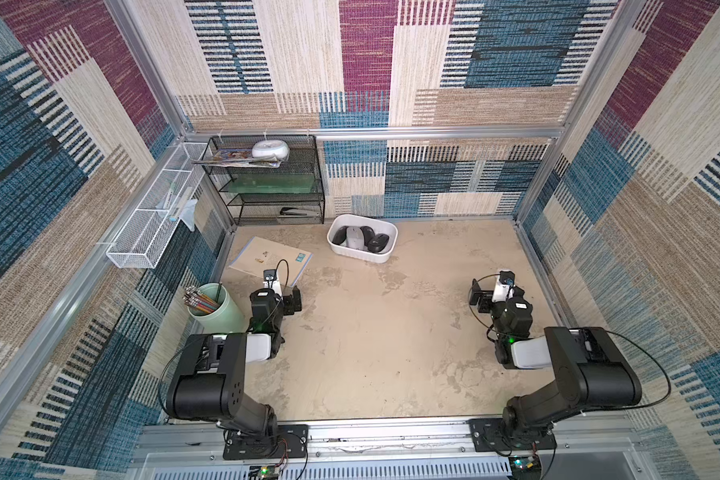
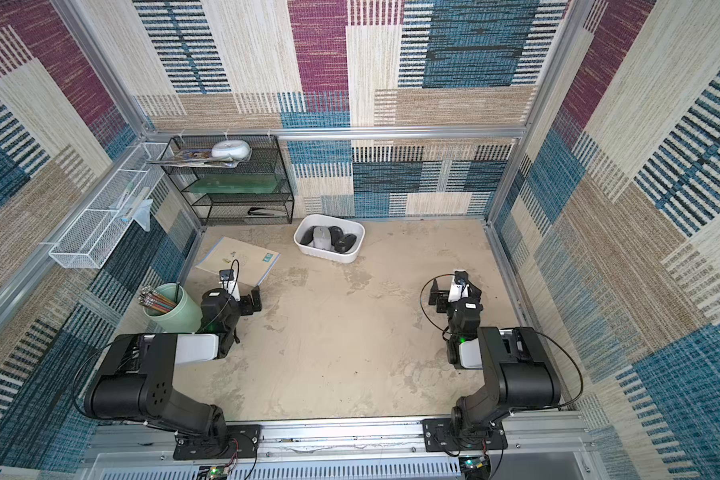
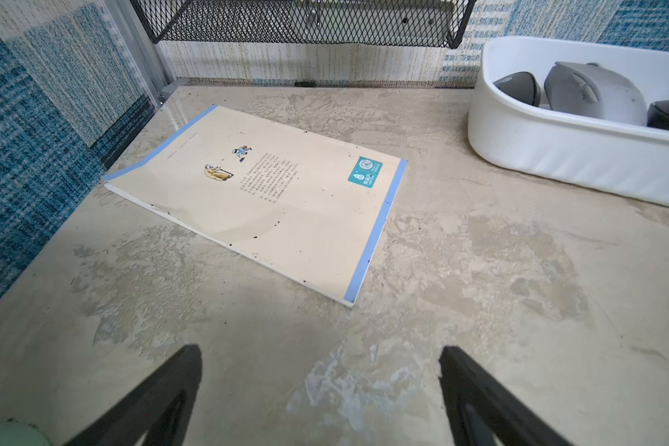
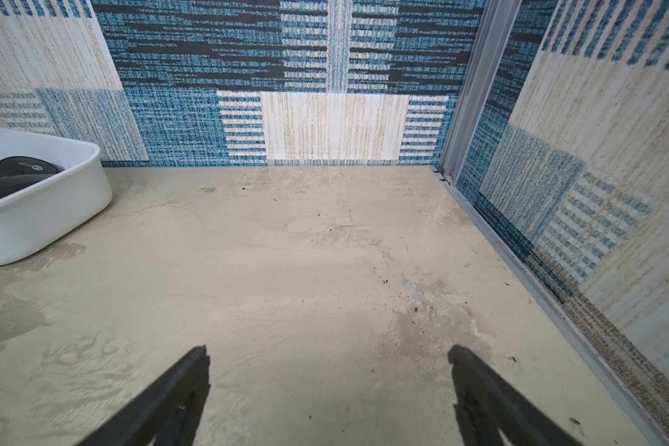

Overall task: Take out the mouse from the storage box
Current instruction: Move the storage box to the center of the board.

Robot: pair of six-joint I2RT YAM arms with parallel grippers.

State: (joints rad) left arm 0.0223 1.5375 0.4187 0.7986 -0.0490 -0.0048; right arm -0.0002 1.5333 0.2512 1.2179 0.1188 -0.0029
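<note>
In both top views the storage box [image 1: 360, 254] [image 2: 328, 254] sits upper centre, by the back wall, with a grey mouse [image 1: 355, 238] and black mice [image 1: 378, 243] inside. My left gripper [image 1: 292, 300] and right gripper [image 1: 479, 297] hang mid-frame, well apart from it.

Left wrist view: my fingers [image 3: 170, 386] are spread wide with nothing between them, and a book [image 3: 271, 200] lies ahead near the box.

Right wrist view: my fingers [image 4: 472, 386] are spread over bare table [image 4: 306, 262].

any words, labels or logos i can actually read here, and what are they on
Nothing can be read for certain.
On the book: columns of small print, too small to read.
On its teal sticker: blurred print.
On a dark mouse in the white box: pale logo, blurred.
</note>
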